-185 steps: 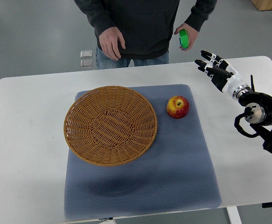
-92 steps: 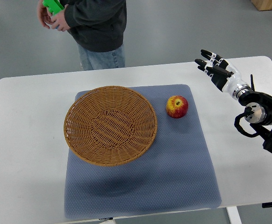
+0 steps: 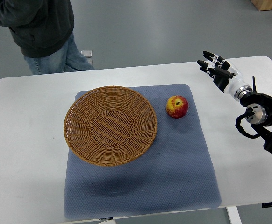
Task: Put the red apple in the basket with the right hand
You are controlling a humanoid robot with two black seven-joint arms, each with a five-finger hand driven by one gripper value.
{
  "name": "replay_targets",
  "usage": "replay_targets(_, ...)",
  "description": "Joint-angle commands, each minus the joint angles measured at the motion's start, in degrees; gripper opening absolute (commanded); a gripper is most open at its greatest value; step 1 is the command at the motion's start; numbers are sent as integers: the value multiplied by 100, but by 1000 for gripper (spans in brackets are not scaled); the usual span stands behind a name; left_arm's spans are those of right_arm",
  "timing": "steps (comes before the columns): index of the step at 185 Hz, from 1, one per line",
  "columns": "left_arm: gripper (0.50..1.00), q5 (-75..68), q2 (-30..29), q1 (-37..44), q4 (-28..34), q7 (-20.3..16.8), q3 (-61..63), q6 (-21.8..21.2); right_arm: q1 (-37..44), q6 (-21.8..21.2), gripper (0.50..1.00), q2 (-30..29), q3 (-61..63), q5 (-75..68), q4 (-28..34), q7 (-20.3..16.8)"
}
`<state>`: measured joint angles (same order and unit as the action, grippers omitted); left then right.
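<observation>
Right robot hand (image 3: 218, 71) over desk's far right corner, fingers spread, empty. Round red-yellow apple (image 3: 177, 106) on grey-blue mat (image 3: 173, 163), beside round woven wicker basket (image 3: 110, 124).

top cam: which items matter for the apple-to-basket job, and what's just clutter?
Task things:
- red apple, on the mat, right of the basket
- wicker basket, nothing in it
- right hand, fingers spread, holding nothing, apart from the apple

Not part of it:
- blue-grey mat
- white table
- person standing beyond the far-left edge
</observation>
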<state>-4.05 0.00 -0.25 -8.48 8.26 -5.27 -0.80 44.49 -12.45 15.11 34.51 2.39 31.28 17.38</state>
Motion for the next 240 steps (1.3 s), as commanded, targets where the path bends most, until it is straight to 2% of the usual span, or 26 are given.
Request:
replay_targets(1,1000,0,0,-1,4,0,-1,1,-1,6,919,18,3,-1,-8,3)
replay_targets(53,1000,0,0,-1,4,0,-1,1,25,-179,919,185,-14,113,-8,-6)
replay_targets(90,1000,0,0,-1,4,0,-1,1,218,-249,913,405,-111,992,80,-6)
replay_targets(91,1000,0,0,-1,4,0,-1,1,253,-258,911,439,-111,1418,115,-6)
replay_targets(128,1000,0,0,-1,4,0,-1,1,376,-425,905,501,-111,3496,449,11)
replay_targets(138,1000,0,0,-1,4,0,-1,1,376,-425,905,501,-111,3497,449,11)
replay_targets(139,1000,0,0,-1,4,0,-1,1,385,-434,905,519,-120,4036,614,11)
replay_targets(167,1000,0,0,-1,4,0,-1,1,377,-477,903,510,-137,5430,967,11)
replay_targets(193,1000,0,0,-1,4,0,-1,1,394,-715,901,501,-137,6274,1073,161)
replay_targets(240,1000,0,0,-1,4,0,-1,1,438,-759,901,510,-498,7012,1126,214)
